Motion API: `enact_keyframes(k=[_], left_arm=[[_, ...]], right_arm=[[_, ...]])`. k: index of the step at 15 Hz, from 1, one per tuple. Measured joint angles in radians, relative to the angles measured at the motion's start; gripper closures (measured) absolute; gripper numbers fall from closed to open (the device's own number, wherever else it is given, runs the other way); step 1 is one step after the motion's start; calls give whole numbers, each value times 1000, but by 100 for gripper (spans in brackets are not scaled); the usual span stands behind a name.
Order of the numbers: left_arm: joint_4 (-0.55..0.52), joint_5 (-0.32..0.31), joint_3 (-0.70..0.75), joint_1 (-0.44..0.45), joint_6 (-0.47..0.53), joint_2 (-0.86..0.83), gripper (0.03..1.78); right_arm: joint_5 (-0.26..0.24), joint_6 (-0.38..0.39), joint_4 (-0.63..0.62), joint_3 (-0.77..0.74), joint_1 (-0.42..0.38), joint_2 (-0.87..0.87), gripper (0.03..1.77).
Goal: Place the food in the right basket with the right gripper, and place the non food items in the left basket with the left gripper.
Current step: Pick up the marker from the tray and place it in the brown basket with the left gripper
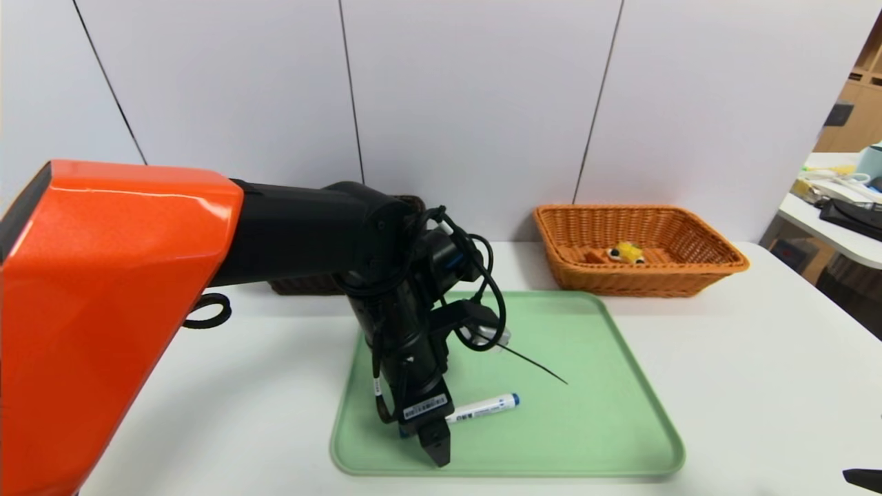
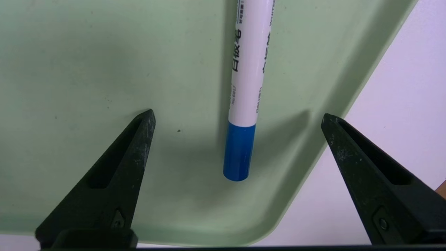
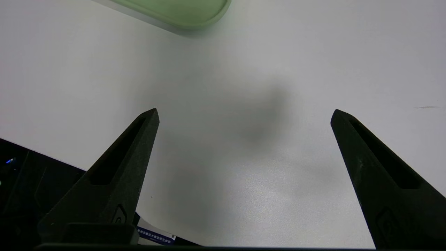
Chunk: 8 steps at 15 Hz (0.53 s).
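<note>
The white marker pen (image 1: 482,408) with blue ends lies on the green tray (image 1: 586,386). My left gripper (image 1: 435,451) hangs over the tray's near left part. In the left wrist view it (image 2: 238,116) is open, its fingers standing either side of the marker pen (image 2: 247,69) without touching it. The waffle wedge (image 1: 626,253) rests inside the orange basket (image 1: 716,242) at the back right. The dark brown basket (image 1: 303,284) is mostly hidden behind my left arm. The red duck is out of view. My right gripper (image 3: 244,113) is open and empty over bare table at the near right.
A thin black cable tie (image 1: 534,365) trails from my left arm over the tray. The tray's corner (image 3: 181,14) shows in the right wrist view. Another desk with clutter (image 1: 841,207) stands at the far right. White wall panels back the table.
</note>
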Motion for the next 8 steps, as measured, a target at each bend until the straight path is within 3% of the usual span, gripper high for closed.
enact_keyframes(k=[8], left_arm=[[-4,5,3,-3,-8,7,12]], right_arm=[[5,-1,0,0,0,-1,10]])
